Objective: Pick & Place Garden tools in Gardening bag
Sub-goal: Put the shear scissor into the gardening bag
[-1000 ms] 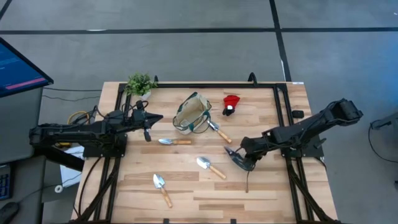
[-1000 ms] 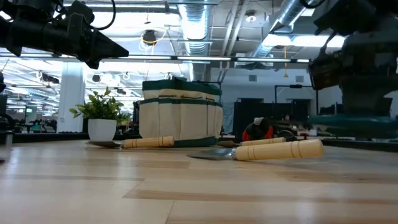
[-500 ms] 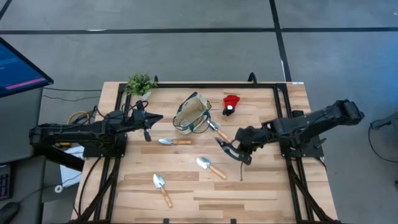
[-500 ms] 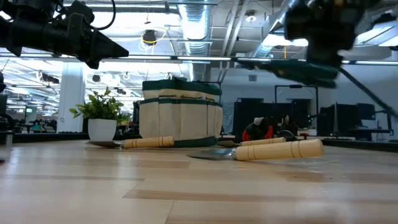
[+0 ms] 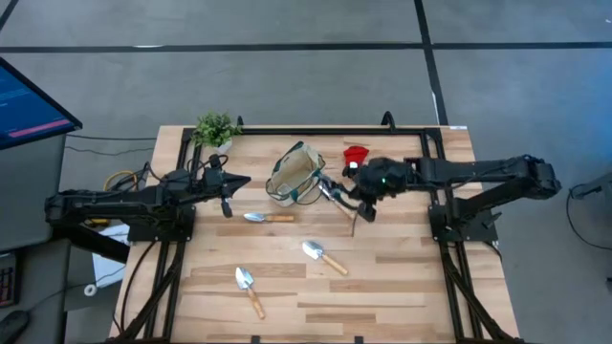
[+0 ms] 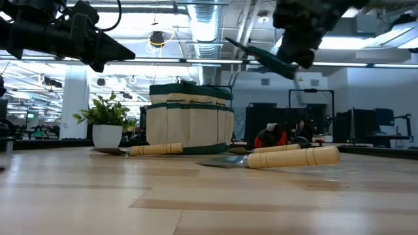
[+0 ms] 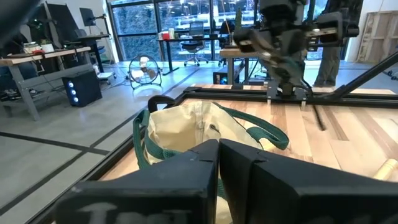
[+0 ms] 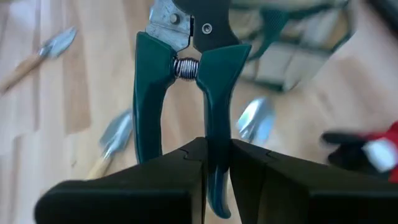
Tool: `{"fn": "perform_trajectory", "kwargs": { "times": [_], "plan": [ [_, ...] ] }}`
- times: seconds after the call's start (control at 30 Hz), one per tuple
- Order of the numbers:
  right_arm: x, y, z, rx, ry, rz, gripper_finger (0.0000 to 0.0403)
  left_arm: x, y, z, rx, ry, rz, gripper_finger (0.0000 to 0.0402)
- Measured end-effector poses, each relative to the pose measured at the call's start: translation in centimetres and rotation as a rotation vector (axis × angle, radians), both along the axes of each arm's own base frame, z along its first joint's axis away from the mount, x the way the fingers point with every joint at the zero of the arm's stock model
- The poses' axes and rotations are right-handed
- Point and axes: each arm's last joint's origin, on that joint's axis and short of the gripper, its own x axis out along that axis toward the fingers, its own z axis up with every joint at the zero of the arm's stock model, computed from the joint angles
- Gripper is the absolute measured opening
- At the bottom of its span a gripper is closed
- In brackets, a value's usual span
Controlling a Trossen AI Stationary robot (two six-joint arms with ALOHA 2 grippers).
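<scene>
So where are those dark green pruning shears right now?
Seen from above, the dark green-handled pruning shears are off the table, clamped in the right hand, beside the beige fabric bag.

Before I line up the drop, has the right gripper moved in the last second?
Yes. In the high view the right gripper, shut on the pruning shears, has swung from the table's right side up toward the gardening bag, now just beside it.

My right gripper [image 5: 360,196] hangs just beside the gardening bag [image 5: 295,174], clamped on one handle of the pruning shears [image 8: 186,68], well above the boards. Under it a trowel [image 5: 337,203] lies against the bag's right side. The red-and-black item [image 5: 355,160] sits close behind. The bag's mouth gapes, loop handles [image 7: 267,132] arching across. The left gripper [image 5: 229,194], fingers closed, flanks the bag's other side.
</scene>
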Motion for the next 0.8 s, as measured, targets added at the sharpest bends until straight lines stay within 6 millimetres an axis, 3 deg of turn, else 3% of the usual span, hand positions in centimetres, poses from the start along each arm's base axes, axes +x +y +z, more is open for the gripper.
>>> {"fn": "perform_trajectory", "kwargs": {
  "times": [0.17,0.3,0.43,0.63,0.8],
  "plan": [
    [1.4,-2.9,-0.6,-0.077,-0.043,-0.035,0.0032,0.0,0.0,0.3,0.016,-0.028,0.012,0.0002],
    [3.1,-5.6,-1.5,-0.118,0.024,-0.066,0.0032,-0.1,0.2,0.3,0.025,-0.028,0.066,0.0002],
    [6.0,-7.8,-0.5,-0.222,0.04,-0.036,0.0032,0.1,0.3,0.1,0.043,0.001,0.088,0.0002],
    [10.2,-9.2,1.7,-0.389,0.079,0.141,0.0032,0.0,0.7,-0.1,0.092,0.042,0.178,0.0002],
    [12.3,-9.7,1.6,-0.481,0.187,0.265,0.0032,-0.1,1.0,-0.1,0.094,0.037,0.209,0.0002]
  ]
}}
